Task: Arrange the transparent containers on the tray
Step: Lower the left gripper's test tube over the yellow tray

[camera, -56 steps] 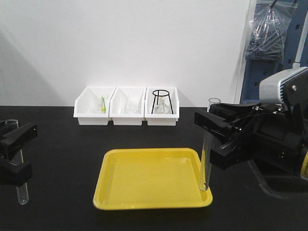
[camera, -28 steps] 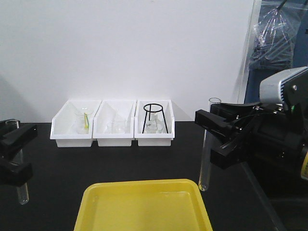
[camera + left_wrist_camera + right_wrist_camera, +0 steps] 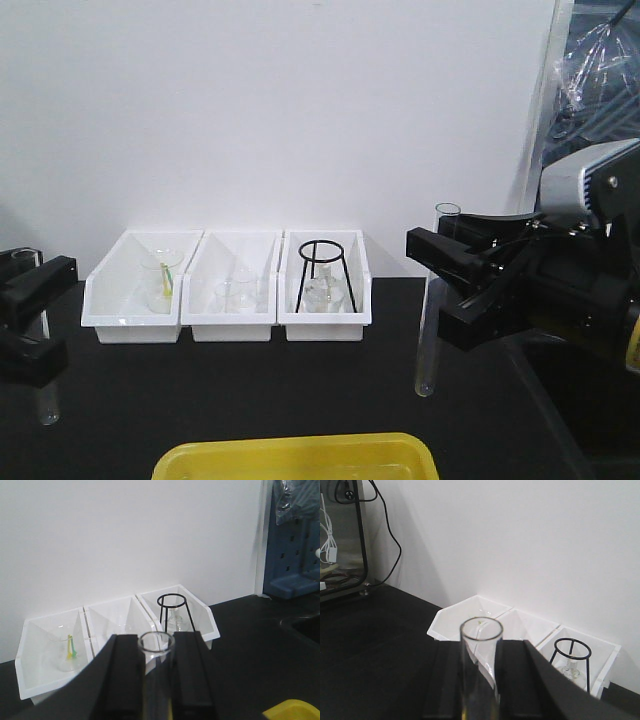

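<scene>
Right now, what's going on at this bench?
Each arm holds one clear test tube upright above the black table. The left end effector is shut on the left test tube, the right end effector on the right test tube. The yellow tray shows only its far edge at the bottom of the front view, with neither tube on it. Three white bins sit further back.

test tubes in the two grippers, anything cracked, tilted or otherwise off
Nothing stands out. The left test tube hangs upright in the left gripper, and the right test tube upright in the right gripper; both look intact. The yellow tray, only partly in view, shows no spill, and the white bins sit in a neat row.
</scene>
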Tool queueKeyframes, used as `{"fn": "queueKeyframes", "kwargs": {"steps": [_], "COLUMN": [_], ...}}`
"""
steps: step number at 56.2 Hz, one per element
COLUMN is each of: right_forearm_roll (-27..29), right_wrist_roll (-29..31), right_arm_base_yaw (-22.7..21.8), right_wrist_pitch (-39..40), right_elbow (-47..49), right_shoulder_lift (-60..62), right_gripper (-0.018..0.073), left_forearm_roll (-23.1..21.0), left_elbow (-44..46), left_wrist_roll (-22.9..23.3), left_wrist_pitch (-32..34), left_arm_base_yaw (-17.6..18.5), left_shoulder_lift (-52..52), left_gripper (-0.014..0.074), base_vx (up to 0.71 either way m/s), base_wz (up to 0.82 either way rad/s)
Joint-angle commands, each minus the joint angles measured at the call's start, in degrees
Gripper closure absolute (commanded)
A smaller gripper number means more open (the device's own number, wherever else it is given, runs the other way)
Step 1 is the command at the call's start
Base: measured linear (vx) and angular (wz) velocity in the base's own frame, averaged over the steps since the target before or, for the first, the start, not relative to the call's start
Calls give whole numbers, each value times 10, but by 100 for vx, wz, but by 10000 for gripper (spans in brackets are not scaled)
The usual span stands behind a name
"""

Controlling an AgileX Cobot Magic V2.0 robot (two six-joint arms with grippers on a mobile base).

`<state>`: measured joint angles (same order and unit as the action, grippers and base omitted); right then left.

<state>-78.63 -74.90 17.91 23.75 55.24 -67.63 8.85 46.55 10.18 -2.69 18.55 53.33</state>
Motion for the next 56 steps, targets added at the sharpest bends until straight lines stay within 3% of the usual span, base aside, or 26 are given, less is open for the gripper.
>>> {"fn": "queueKeyframes", "kwargs": {"steps": [1,56], "right_forearm_roll": [14,14], "right_wrist_roll": [1,1], "right_arm_base_yaw": [-1,-1], "right_wrist_pitch": [11,12], "right_elbow": [18,18], "right_shoulder_lift": [14,14], "right_gripper": [572,572], "left_forearm_roll": [-4,-4], "left_elbow": [15,15], "left_wrist_roll": [6,6], "left_wrist_pitch": [48,48], "left_arm_base_yaw": [3,3], "left_shoulder_lift": [-6,-6], "left_gripper": [601,601], "base_vx": [13,1], "base_wz": [6,1]}}
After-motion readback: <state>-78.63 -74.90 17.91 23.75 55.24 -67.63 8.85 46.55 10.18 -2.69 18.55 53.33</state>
